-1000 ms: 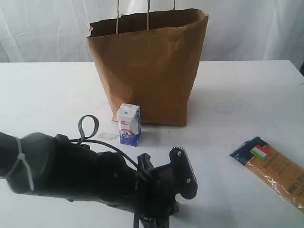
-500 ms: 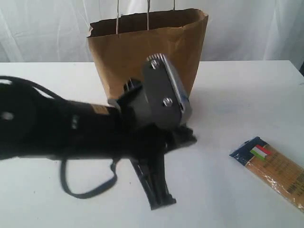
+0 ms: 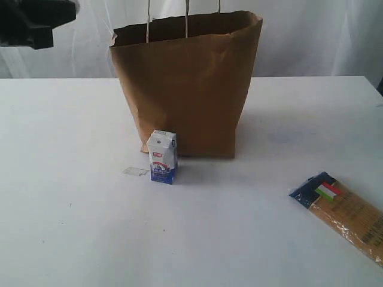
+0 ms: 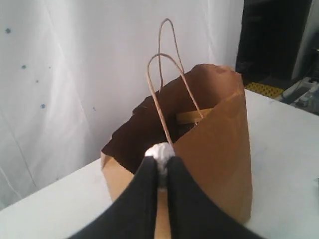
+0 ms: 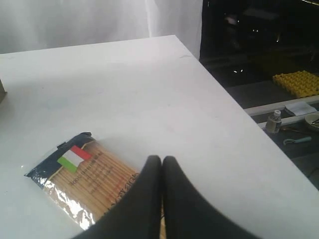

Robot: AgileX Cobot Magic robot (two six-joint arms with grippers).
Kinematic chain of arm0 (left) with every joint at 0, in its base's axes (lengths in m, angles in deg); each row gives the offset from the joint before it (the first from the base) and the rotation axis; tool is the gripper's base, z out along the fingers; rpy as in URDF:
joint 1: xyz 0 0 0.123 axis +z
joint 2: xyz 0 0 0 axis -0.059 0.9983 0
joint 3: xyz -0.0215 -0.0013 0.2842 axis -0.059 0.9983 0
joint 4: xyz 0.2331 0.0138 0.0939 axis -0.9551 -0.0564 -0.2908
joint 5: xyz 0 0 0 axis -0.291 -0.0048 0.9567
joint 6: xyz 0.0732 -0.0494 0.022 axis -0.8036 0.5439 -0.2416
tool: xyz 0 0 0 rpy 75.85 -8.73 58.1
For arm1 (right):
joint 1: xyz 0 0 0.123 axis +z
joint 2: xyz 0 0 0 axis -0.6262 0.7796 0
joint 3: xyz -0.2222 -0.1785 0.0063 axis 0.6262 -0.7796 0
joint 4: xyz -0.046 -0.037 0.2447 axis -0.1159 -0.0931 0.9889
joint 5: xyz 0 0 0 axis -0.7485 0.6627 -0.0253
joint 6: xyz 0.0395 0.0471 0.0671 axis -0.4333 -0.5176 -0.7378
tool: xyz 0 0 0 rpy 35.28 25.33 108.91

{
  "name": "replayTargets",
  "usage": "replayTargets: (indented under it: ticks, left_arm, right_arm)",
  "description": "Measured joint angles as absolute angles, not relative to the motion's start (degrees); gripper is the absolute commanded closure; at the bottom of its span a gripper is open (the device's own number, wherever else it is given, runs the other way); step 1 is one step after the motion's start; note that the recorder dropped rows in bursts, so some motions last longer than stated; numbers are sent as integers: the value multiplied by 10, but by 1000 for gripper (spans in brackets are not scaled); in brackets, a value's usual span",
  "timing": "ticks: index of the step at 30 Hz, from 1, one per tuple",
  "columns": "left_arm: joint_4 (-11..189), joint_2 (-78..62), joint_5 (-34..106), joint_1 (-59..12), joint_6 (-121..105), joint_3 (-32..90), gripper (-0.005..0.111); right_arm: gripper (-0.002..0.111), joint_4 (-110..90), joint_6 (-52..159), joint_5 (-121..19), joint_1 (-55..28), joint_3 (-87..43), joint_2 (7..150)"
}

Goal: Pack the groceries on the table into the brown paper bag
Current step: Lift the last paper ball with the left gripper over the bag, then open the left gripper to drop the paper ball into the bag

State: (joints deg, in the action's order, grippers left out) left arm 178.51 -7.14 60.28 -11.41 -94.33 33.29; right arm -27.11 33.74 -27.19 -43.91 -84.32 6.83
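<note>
**Left fingers pinch a white lump near the bag; carton and pasta packet out on the desk**

- Brown paper bag (image 3: 185,89) stands upright at mid-desk with its mouth open. The inside is dark in the left wrist view (image 4: 219,144), so its contents can't be made out.
- Small white-blue carton (image 3: 162,156) is upright on the desk (image 3: 72,227), just in front of the bag's lower left corner. Can't tell if it touches the bag.
- A small clear scrap (image 3: 136,171) lies flat just left of the carton.
- Long pasta packet (image 3: 347,216) lies flat, well apart from the bag, at the right front. Its far end is cut off by the frame.
- Left arm (image 3: 33,21) shows only as a dark blur high at the upper left of the exterior view.
- Left fingers (image 4: 148,174) are nearly together, with a small white crumpled lump (image 4: 160,151) nipped between the tips. They are raised beside the bag's rim. What the lump is can't be told.
- Right fingers (image 5: 155,167) are pressed fully together with nothing between them, held well above the desk.
</note>
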Motion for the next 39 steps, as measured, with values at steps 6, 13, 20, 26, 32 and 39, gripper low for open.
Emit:
replayTargets:
  ticks: [6, 13, 20, 26, 32, 39]
  left_arm:
    - [1784, 54, 865, -112, -1024, 228, 107]
    - [1805, 152, 780, -114, -1056, 173, 107]
    - [1865, 177, 753, -114, -1126, 169, 107]
    - [1869, 206, 756, -114, -1126, 145, 97]
    - [1862, 228, 754, -114, -1126, 140, 65]
    - [1861, 230, 767, -114, -1126, 140, 58]
  right_arm:
    - [108, -271, 337, -272, -439, -843, 68]
    - [108, -271, 337, -272, -439, -843, 68]
    - [108, -271, 336, -272, -439, -843, 68]
    - [108, -271, 330, -272, -439, -843, 68]
    - [108, -271, 329, -272, -439, -843, 68]
    - [108, -271, 329, -272, -439, -843, 68]
